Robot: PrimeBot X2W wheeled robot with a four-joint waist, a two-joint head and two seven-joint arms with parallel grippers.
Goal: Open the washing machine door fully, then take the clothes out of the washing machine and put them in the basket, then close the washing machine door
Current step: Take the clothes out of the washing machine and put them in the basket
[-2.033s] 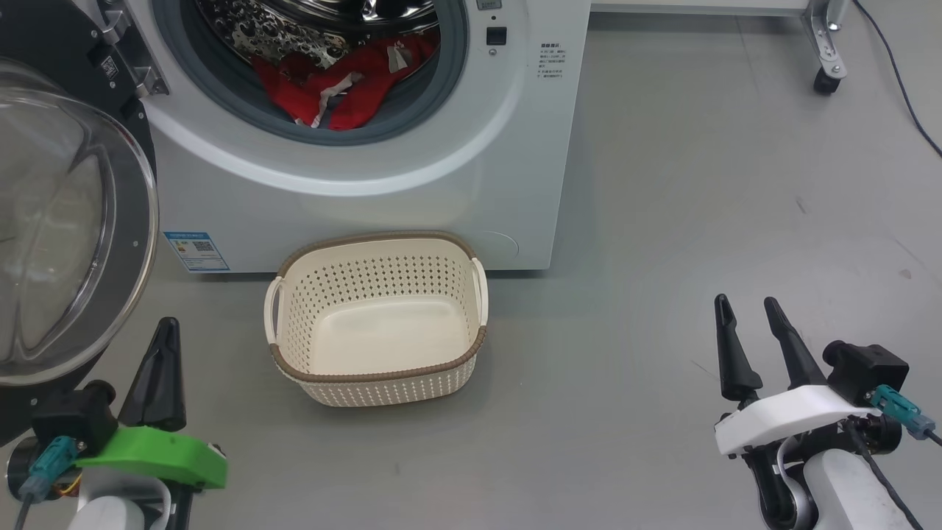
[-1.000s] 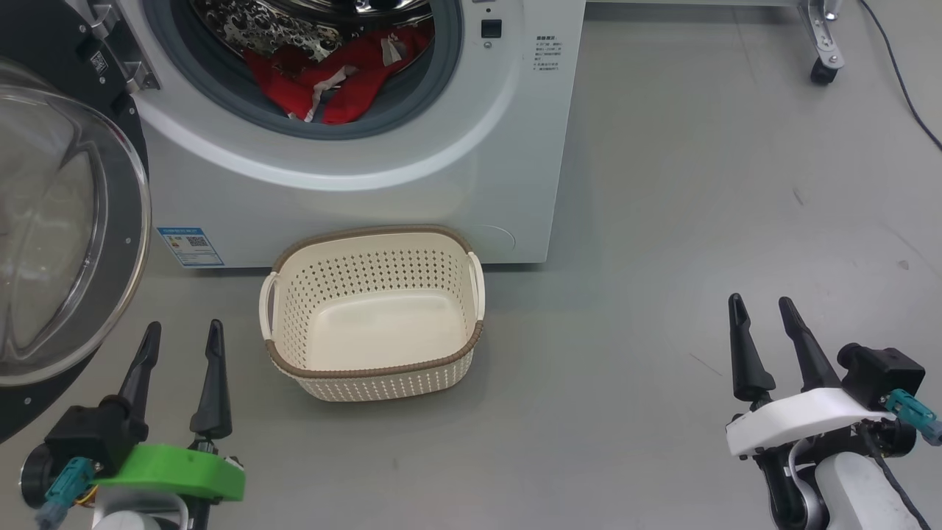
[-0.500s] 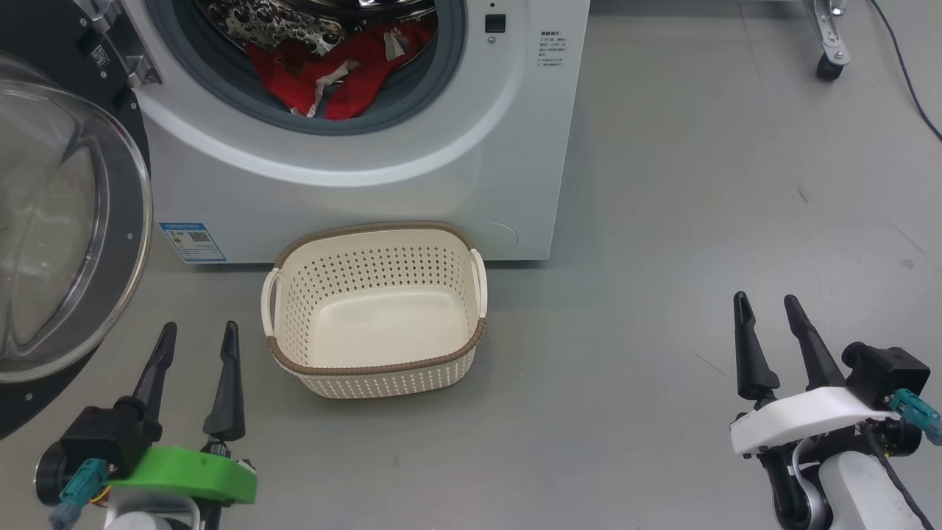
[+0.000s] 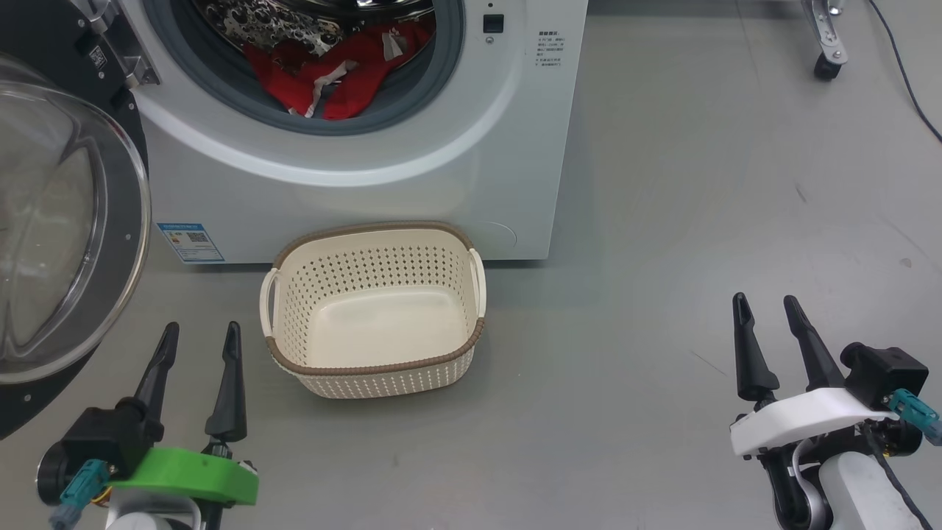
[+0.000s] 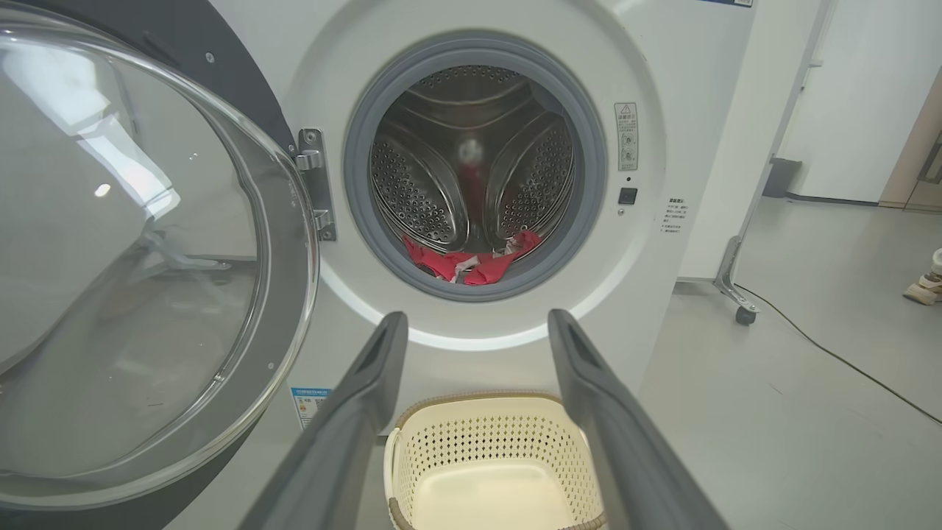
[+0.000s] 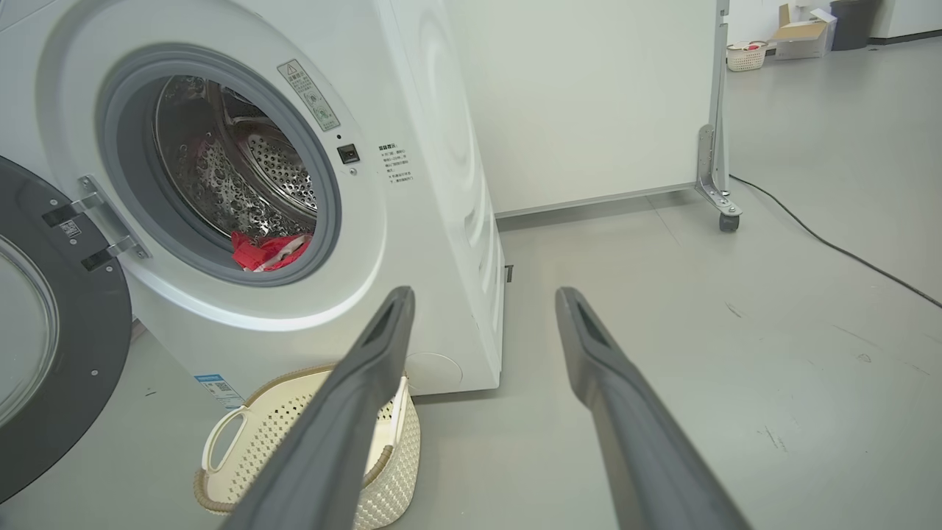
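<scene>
**Washing machine** (image 4: 412, 191): a white front-loader, being viewed from above by the head camera and being faced by both wrist cameras. A small blue label sticker (image 4: 190, 242) is being carried low on the left of its front.

**Washing machine door** (image 4: 51, 221): is being held swung wide open on its hinge, to the left of the machine. The clear bulging bowl is being presented toward the head camera, with the black rim around it.

**Clothes** (image 4: 331, 73): red fabric with white trim, being kept inside the perforated steel drum (image 4: 257, 26). The heap is lying at the drum's lower front, just behind the grey gasket (image 4: 434, 81). Any print on it is too crumpled to be made out.

**Basket** (image 4: 383, 383): cream, perforated and brown-rimmed, being stood upright on the grey floor (image 4: 662, 221). It is being kept just in front of the machine, below the drum opening, with its bare bottom being shown.

**Left gripper** (image 4: 202, 329): on a green mount, being held low at the lower left, just beside the basket and apart from it. Its two dark fingers are being held spread, with only floor between them.

**Right gripper** (image 4: 765, 299): on a white mount, being held low at the lower right, well apart from the basket. Its fingers are likewise being held spread over the floor.

**Caster** (image 4: 826, 68) and **dark cable** (image 4: 905, 73): being seen on the floor at the far upper right.
</scene>
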